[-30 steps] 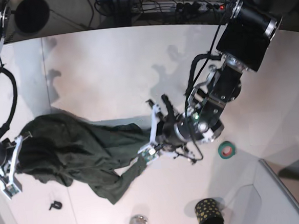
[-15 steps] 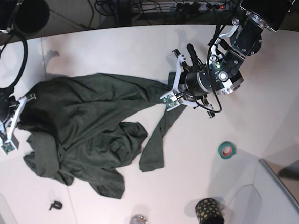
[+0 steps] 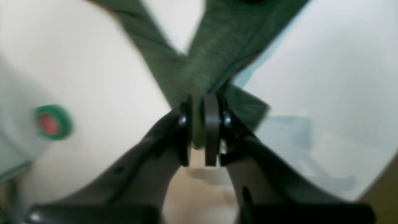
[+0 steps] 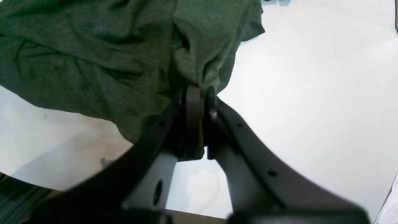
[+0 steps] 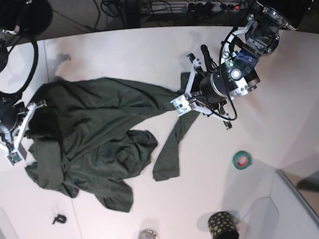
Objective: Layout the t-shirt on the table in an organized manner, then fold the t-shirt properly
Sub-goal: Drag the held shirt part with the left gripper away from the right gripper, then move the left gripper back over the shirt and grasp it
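The left gripper (image 3: 199,130) sits at the end of an arm reaching in from the far side, its wrist turned sideways, its jaws slightly parted with a fold of the t-shirt (image 5: 106,134) between them. The right gripper (image 4: 199,124) hangs at the opposite side, jaws pressed together on bunched cloth, arm bent above it.
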`<state>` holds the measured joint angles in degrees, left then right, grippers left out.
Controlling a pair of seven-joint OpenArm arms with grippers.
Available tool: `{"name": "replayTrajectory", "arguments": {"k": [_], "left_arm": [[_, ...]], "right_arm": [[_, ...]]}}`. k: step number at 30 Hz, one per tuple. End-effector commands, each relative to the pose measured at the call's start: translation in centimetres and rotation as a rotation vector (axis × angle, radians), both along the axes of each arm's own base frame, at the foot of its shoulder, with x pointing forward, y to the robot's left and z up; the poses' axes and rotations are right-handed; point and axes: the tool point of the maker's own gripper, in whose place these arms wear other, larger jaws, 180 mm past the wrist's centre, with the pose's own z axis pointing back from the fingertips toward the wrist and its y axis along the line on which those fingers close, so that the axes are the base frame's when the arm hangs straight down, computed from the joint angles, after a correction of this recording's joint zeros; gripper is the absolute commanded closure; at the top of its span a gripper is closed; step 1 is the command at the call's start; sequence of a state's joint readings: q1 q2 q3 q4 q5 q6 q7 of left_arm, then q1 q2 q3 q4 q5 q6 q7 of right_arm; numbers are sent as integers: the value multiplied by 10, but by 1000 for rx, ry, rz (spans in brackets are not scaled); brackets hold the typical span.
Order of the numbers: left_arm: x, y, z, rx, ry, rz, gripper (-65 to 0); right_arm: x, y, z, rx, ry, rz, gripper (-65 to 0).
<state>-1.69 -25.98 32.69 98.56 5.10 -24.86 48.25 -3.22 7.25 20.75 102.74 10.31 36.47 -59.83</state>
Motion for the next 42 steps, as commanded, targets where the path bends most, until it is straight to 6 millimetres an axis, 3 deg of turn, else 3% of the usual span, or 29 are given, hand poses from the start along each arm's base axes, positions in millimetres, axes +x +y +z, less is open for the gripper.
{"name": "replayTrajectory", "arguments": {"k": [1,5,11,13,16,19,22,25,30,42], "left_arm": [[0,3,4,20,-29,-5,-122],[-14,15,-6,113,-42,-26,-219],[-27,14,-12,110,-19,-31,-288],[-28,-3,-1,60,-50,-64,-334],[-47,-61,16,-103,-112,-237,-382],[-63,-102,20,-159,-156,-356,-418],[-67,-129,13,-123,-189,-413,-459],[-57,-145,-1,-70,-200,-434,-484],[-45,-151,-31,4,-106,-488,-474],[-5,-157,-72,103,-4,-469,-474]], "right_arm": [[9,-3,12,-5,-47,2,-2],[9,-3,12,-6,-44,1,-2],[8,-3,8,-1,-33,-1,-2],[5,-4,0,10,-9,-7,-2],[5,-2,-8,32,-8,-8,-2],[2,-1,-16,48,-1,-9,-2],[0,-1,-20,52,12,-11,-2],[-1,-1,-21,52,15,-11,-2],[-1,-1,-20,52,14,-11,-2],[1,-2,-17,48,3,-10,-2]]}}
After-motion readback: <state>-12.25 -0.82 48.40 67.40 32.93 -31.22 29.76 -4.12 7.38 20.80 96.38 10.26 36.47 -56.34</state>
